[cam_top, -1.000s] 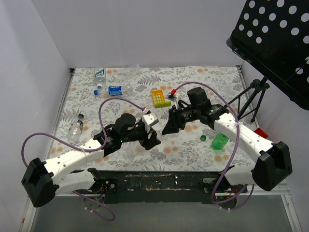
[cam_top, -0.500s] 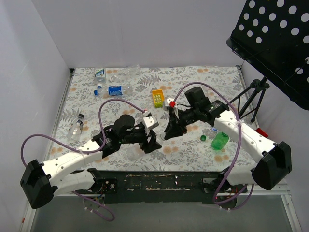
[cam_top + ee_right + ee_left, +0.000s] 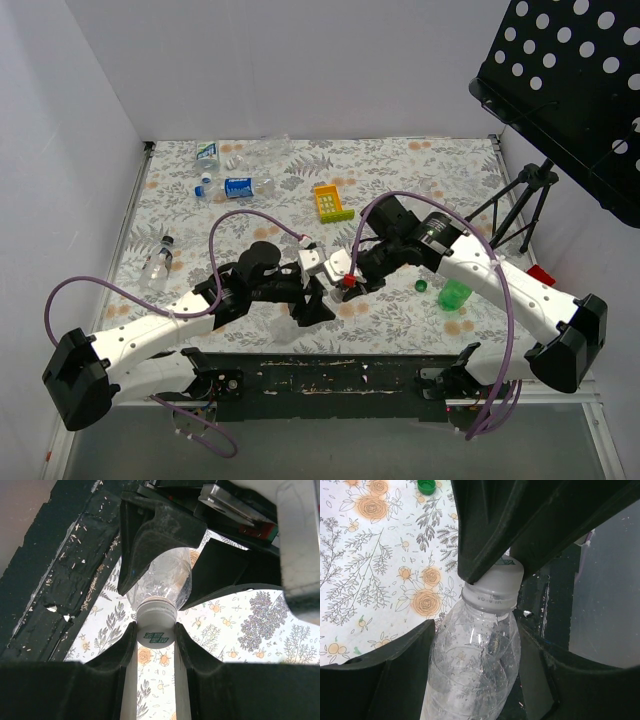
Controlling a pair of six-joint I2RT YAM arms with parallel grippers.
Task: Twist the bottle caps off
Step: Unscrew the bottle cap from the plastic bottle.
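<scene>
Grip is divided for twisting: the clear bottle [image 3: 470,670] is clamped around its body by the left gripper [image 3: 308,296], jaws half closed, so it cannot spin, above the near edge of the table [image 3: 400,170]. Its white cap [image 3: 156,625] is pinched by the right gripper [image 3: 352,280], extended toward the left arm.

Robot lab booth (white walls [image 3: 300,60], tripod stand [image 3: 522,203])

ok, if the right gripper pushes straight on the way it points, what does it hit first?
The clear bottle: the right gripper sits closed on its white cap, so the shoulder comes first, then probably the left gripper holding the body.
</scene>
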